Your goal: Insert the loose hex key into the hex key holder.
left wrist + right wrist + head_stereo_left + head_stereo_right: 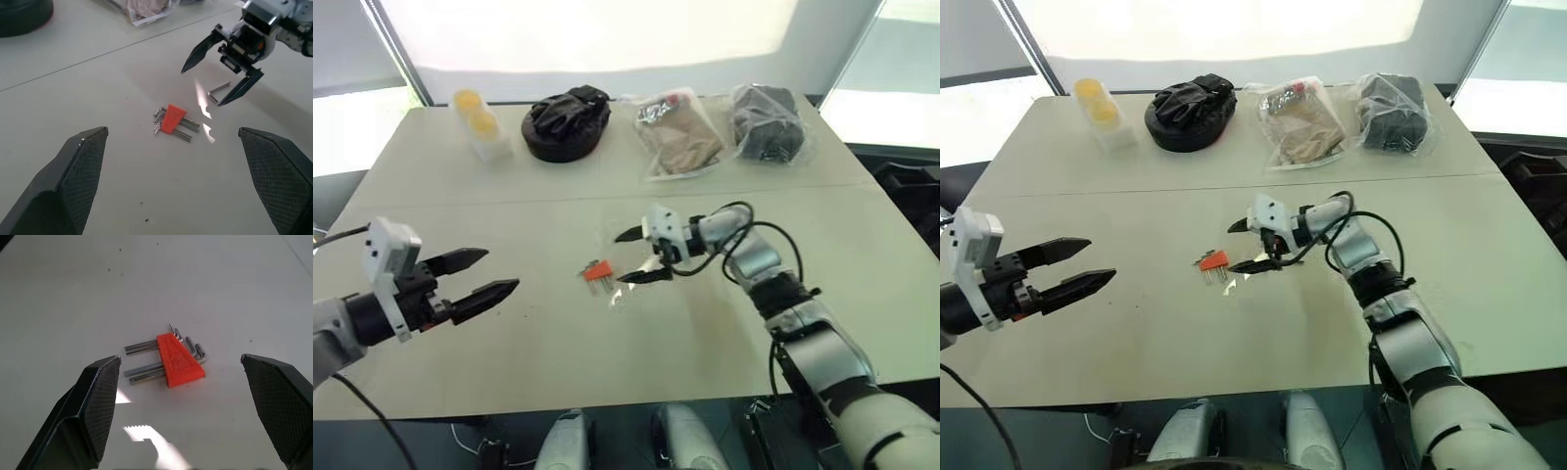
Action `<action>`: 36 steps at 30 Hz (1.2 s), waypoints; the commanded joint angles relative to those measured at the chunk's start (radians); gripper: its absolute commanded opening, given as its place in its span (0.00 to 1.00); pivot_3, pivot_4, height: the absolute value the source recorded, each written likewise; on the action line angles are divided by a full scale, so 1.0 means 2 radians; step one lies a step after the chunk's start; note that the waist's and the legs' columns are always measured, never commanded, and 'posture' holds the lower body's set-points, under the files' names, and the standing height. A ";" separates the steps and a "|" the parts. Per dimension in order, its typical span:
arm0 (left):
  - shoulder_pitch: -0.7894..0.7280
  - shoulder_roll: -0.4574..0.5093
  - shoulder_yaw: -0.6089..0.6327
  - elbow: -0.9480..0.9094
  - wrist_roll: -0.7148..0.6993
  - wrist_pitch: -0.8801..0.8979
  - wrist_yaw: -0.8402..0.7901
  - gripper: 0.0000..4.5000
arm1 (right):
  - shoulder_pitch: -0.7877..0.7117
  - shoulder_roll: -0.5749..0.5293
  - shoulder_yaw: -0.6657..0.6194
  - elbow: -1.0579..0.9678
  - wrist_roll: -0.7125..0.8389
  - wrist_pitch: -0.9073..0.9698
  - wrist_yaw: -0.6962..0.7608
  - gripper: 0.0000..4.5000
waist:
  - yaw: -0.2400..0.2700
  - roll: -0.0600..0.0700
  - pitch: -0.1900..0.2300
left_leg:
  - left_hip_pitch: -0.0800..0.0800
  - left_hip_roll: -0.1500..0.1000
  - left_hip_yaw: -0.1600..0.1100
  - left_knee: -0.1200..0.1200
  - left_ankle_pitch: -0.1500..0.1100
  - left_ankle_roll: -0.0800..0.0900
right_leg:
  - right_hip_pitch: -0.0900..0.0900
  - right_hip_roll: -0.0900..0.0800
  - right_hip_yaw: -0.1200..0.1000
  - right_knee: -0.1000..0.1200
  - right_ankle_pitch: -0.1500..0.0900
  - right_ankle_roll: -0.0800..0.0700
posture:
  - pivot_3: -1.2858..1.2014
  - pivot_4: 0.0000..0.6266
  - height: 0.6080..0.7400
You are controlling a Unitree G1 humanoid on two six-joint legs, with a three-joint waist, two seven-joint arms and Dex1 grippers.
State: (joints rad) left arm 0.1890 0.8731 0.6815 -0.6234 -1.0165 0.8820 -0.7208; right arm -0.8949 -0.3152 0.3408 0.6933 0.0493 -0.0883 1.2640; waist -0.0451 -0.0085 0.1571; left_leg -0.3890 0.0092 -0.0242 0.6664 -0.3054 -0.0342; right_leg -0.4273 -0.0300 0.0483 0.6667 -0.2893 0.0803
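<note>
On the table (509,343), orange wedge-shaped hex key holder (178,360); both grippers' fingers released.

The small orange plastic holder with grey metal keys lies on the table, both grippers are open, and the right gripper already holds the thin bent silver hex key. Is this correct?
Not quite. The thin bent silver hex key is not held: in the left wrist view it lies on the table under the open right gripper. The small orange plastic holder with grey metal keys does lie on the table, and the left gripper is open too.
</note>
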 commanded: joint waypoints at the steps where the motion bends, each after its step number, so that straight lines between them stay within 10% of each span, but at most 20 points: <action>1: 0.024 -0.008 0.041 -0.036 -0.024 0.002 0.019 0.99 | -0.032 0.023 -0.006 0.072 -0.020 -0.063 -0.021 0.91 | -0.001 0.000 0.000 | 0.000 0.000 0.000 0.000 0.000 0.000 | 0.000 0.000 0.000 0.000 0.000 0.000 | 0.52 0.24 1.00; 36: 0.047 0.027 0.050 -0.039 -0.066 -0.006 0.047 0.99 | -0.030 0.049 -0.023 0.201 -0.087 -0.148 -0.055 0.91 | -0.002 0.000 0.000 | 0.000 0.000 0.000 0.000 0.000 0.000 | 0.000 0.001 0.000 0.000 0.000 0.000 | 0.52 0.24 1.00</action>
State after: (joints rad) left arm 0.2929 0.9161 0.7708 -0.6990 -1.1496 0.8856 -0.6197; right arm -0.9747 -0.2222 0.2736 1.0999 -0.0950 -0.3762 1.1579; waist -0.0484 -0.0083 0.1571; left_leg -0.3880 0.0095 -0.0244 0.6656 -0.3051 -0.0350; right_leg -0.4268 -0.0287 0.0483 0.6670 -0.2893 0.0802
